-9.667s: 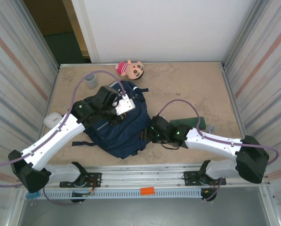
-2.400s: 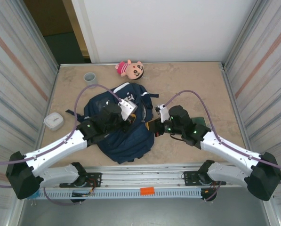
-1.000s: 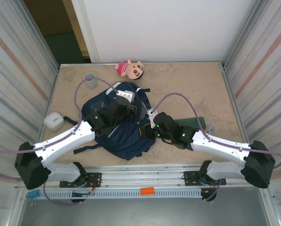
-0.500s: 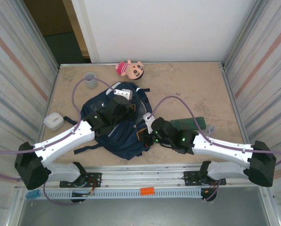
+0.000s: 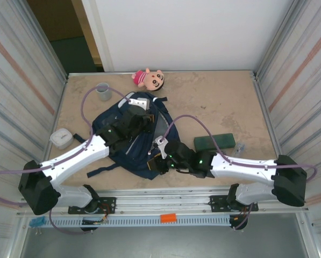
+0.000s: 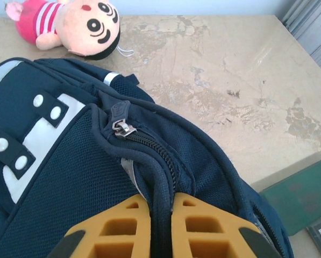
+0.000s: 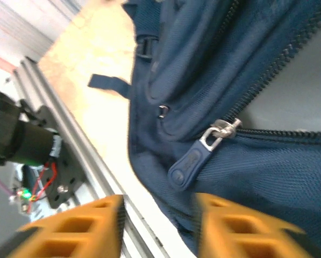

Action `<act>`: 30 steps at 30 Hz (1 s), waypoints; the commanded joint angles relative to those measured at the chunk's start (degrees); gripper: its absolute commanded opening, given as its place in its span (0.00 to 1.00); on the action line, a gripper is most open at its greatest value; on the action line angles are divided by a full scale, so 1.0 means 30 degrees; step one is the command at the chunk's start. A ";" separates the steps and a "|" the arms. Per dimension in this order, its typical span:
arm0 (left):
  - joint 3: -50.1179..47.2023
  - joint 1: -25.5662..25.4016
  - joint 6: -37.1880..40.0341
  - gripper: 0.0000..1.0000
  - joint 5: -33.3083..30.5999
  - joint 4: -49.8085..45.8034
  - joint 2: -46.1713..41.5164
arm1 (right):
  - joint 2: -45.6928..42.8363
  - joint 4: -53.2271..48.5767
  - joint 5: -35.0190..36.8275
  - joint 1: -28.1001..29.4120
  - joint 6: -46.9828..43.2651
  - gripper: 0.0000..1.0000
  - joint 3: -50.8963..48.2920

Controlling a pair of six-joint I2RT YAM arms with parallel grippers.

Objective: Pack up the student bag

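The student bag (image 5: 129,141), navy blue with a white buckle patch (image 6: 28,137), lies on the table left of centre. My left gripper (image 5: 142,119) is at its far top end and is shut (image 6: 161,201) on a raised fold of the bag's zipper seam. A metal zipper pull (image 6: 122,128) lies just beyond that fold. My right gripper (image 5: 154,162) is at the bag's near right corner. Its jaws stand open (image 7: 159,208), just short of a blue zipper pull tab (image 7: 191,161) and not touching it. Grey lining (image 7: 294,102) shows through the opened zipper.
A plush doll (image 5: 148,79) lies at the back. A grey cup (image 5: 103,91) stands at the back left and a white case (image 5: 61,138) lies at the left. A dark green box (image 5: 214,142) lies right of the bag. The metal rail (image 7: 90,172) runs along the near edge.
My right gripper slid along the bag toward its near corner, then opened and let go of the zipper pull tab. The left gripper kept its hold, barely moving.
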 commanded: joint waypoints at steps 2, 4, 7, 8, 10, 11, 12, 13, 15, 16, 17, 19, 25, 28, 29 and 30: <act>0.0357 0.0510 0.2709 0.00 0.0593 0.2009 -0.1364 | -0.2898 0.0970 -0.1546 -0.2017 0.1441 0.57 -0.0347; 0.0407 0.0961 0.2808 0.00 0.1335 0.1613 -0.1527 | -0.3620 0.1286 -0.2000 -0.3219 0.2756 0.63 -0.0707; 0.0524 0.1552 0.2567 0.00 0.2719 0.1182 -0.1631 | -0.3553 0.1716 -0.2937 -0.4502 0.4581 0.64 -0.0722; 0.0505 0.1649 0.2508 0.00 0.3168 0.1194 -0.1653 | -0.3217 0.1864 -0.3274 -0.4635 0.4757 0.63 -0.0607; 0.0532 0.1704 0.2466 0.00 0.3775 0.1226 -0.1620 | -0.2457 0.2165 -0.3546 -0.4579 0.4882 0.63 -0.0279; 0.0572 0.1710 0.2458 0.00 0.4216 0.1202 -0.1596 | -0.2016 0.2507 -0.3782 -0.4582 0.4929 0.62 -0.0116; 0.0590 0.1710 0.2473 0.00 0.4608 0.1214 -0.1526 | -0.1587 0.2792 -0.3877 -0.4574 0.4979 0.62 0.0029; 0.0676 0.1710 0.2459 0.00 0.5090 0.1198 -0.1457 | -0.1133 0.3064 -0.3933 -0.4581 0.5070 0.61 0.0205; 0.0873 0.1710 0.2441 0.00 0.5809 0.1121 -0.1322 | -0.0278 0.3426 -0.3835 -0.4582 0.5113 0.60 0.0620; 0.1010 0.1710 0.2438 0.00 0.6141 0.1030 -0.1253 | 0.0143 0.3543 -0.3724 -0.4582 0.5113 0.59 0.0777; 0.1080 0.1710 0.2437 0.00 0.6429 0.0966 -0.1195 | 0.0497 0.3593 -0.3552 -0.4582 0.5089 0.57 0.0936; 0.1236 0.1723 0.2502 0.00 0.6912 0.0869 -0.1164 | 0.1251 0.3726 -0.3363 -0.4637 0.5070 0.52 0.1188; 0.1442 0.1767 0.2971 0.00 0.8349 0.0538 -0.1187 | 0.2690 0.4606 -0.3997 -0.4764 0.5215 0.34 0.1851; 0.1526 0.1766 0.2894 0.00 0.8056 0.0080 -0.1218 | 0.2898 0.4798 -0.4210 -0.4773 0.5144 0.15 0.2064; 0.1516 0.1768 0.2857 0.00 0.7905 -0.0035 -0.1240 | 0.2885 0.4820 -0.4152 -0.4776 0.5147 0.11 0.2079; 0.1499 0.1761 0.2847 0.00 0.7778 -0.0118 -0.1298 | 0.2812 0.4840 -0.3981 -0.4757 0.5176 0.07 0.2029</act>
